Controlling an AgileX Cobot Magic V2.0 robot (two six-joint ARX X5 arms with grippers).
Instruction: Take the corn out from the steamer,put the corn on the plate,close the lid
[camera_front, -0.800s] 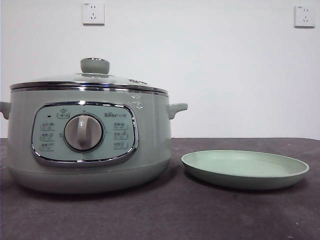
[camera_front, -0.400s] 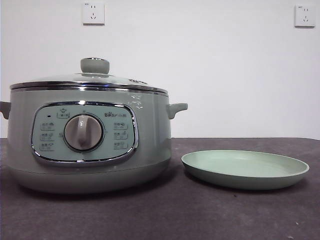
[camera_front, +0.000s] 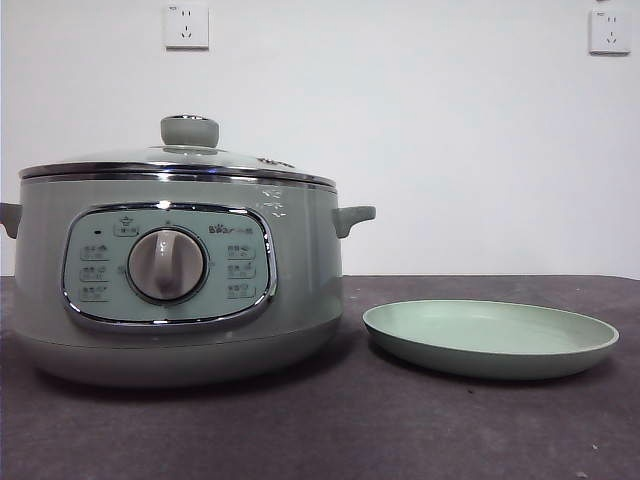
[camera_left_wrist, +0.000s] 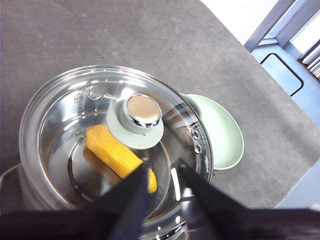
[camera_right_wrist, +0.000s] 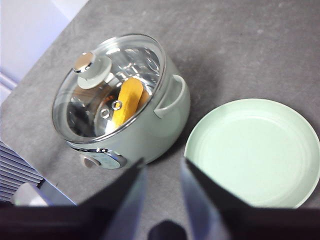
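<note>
1. Inside the round sage-green steamer (camera_front: 180, 290) lies the stubby yellow corn cob (camera_left_wrist: 117, 155), seen through the domed glass lid (camera_left_wrist: 75, 115) — shut on the pot, its pale green knob (camera_front: 190, 130) upright.
2. Just beside the steamer, the shallow pale green plate (camera_front: 490, 340) rests on the dark grey surface (camera_front: 340, 430).
3. Left hand (camera_left_wrist: 162, 182) hovers over the lid, jaws parted, gripping nothing.
4. Right hand (camera_right_wrist: 162, 175) hangs above steamer and plate — jaws apart too.

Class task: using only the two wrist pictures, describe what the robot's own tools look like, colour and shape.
Both the left tool and the right tool show two black, flat, wedge-shaped jaws that narrow toward their tips. No cables or markings are visible on them.
</note>
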